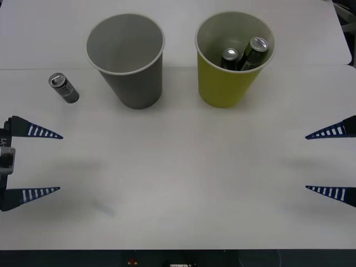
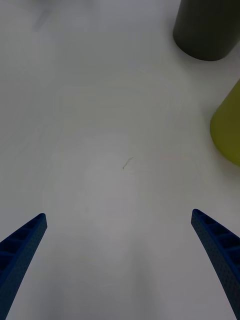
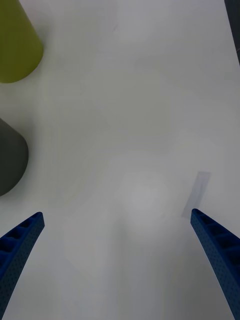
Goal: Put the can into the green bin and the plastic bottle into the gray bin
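Front view: two cans already stand in the green bin [image 1: 231, 61], the gray bin [image 1: 128, 58] holds nothing visible, one can [image 1: 63, 88] stands on the counter [image 1: 183, 178] left of it, and left claw [image 1: 33, 162] and right claw [image 1: 332, 161] hover apart.

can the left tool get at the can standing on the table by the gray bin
Probably yes. The can stands upright on bare table, apart from the gray bin, just beyond the open left tool, with nothing between them.
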